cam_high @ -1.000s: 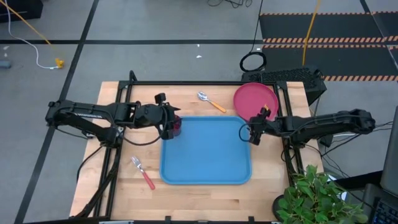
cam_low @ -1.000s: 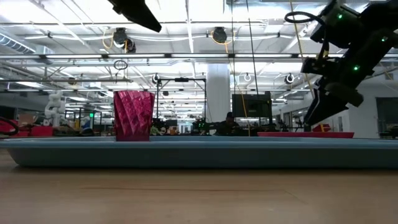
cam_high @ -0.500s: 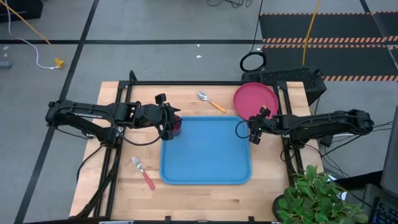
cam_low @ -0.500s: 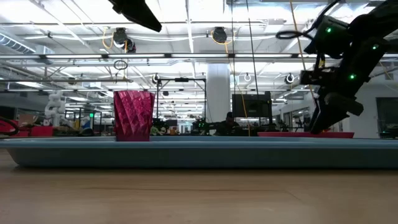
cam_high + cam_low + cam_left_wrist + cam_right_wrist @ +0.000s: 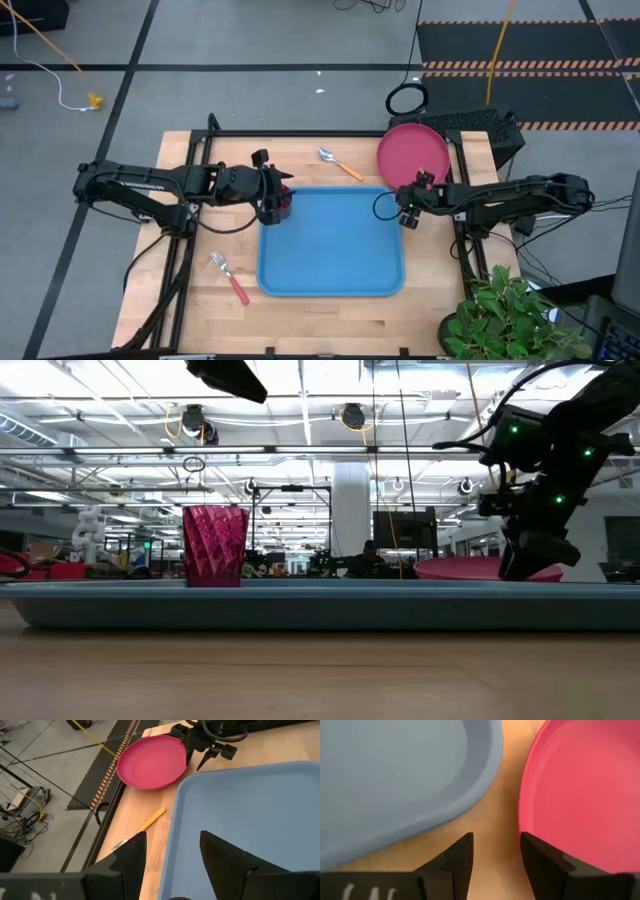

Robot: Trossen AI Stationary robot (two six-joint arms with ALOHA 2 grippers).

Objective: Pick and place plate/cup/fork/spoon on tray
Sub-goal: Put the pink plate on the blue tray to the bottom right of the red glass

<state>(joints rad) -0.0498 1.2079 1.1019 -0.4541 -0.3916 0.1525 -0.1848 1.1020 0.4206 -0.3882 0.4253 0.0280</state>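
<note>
The blue tray (image 5: 330, 250) lies mid-table. The dark red cup (image 5: 285, 203) stands upright on the tray's far left corner, as the low view (image 5: 214, 546) shows. My left gripper (image 5: 172, 852) is open well above the cup, clear of it. The pinkish-red plate (image 5: 412, 152) lies at the table's far right, past the tray's far right corner. My right gripper (image 5: 496, 855) is open and low over the wood between the tray and the plate's near rim. The spoon (image 5: 340, 163) lies beyond the tray. The fork (image 5: 228, 275) lies left of it. My right gripper has one finger (image 5: 545, 862) at the plate's rim nearest the tray (image 5: 530, 827); the other finger stands over bare wood. The fingers point down. In the low view the plate (image 5: 460, 568) shows tipped, one side raised off the table.
A black frame rail (image 5: 330, 133) runs along the table's far edge. A green plant (image 5: 510, 320) stands at the near right corner. Bare wood (image 5: 330, 325) lies in front of the tray.
My right gripper has gone down toward the plate's near rim, closing partway. In the low view the plate has changed from a flat line to a taller, tipped shape. The cup and my left gripper have kept still.
</note>
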